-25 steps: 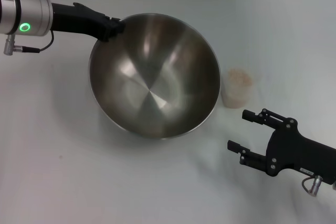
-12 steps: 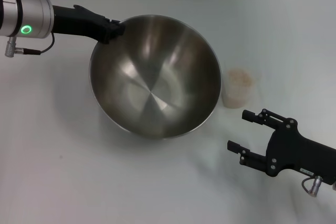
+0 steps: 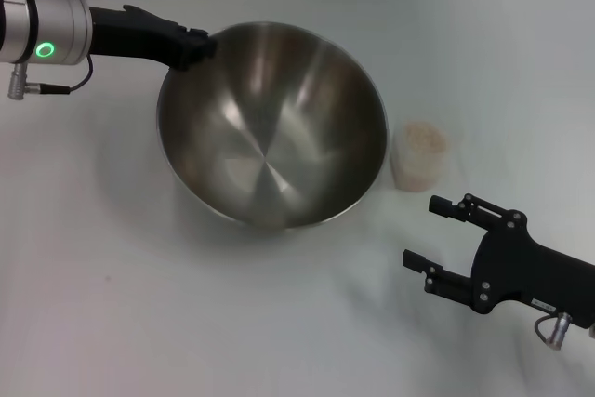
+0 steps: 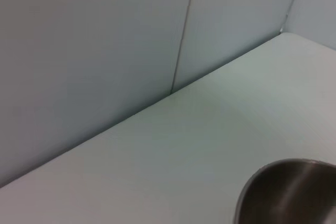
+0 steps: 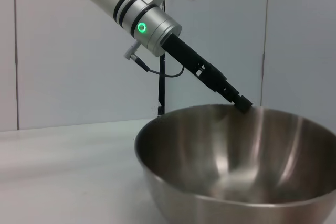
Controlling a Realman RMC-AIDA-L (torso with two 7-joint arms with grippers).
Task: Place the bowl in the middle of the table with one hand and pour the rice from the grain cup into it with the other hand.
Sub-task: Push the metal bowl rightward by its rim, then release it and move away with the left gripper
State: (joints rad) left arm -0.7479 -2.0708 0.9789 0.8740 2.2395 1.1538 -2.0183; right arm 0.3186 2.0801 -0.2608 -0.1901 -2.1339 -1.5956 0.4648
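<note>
- My left claw (image 3: 197, 46) is clenched on the far left rim of the bowl (image 3: 270, 127), in the upper left of the head view. My arm comes in from the left edge of the frame.
- The bowl sits around the middle of the table (image 3: 139, 304). It looks tilted, with the gripped side higher, so I judge it is not fully set down.
- My right claw (image 3: 432, 239) hovers in the lower right of the frame, released, with both fingers spread and nothing between them.
- The cup (image 3: 417, 156) stands upright, just beside the right side of the bowl and above my right claw in the picture. The open fingers already point left, just past its near side, so this arm is clearly the nearer one.
- The cup is small, clear and a little frosted. The rice (image 3: 423, 137) in it looks like pale beige grains, filling it near the top.
- The bowl is big, shiny steel, and empty inside.
</note>
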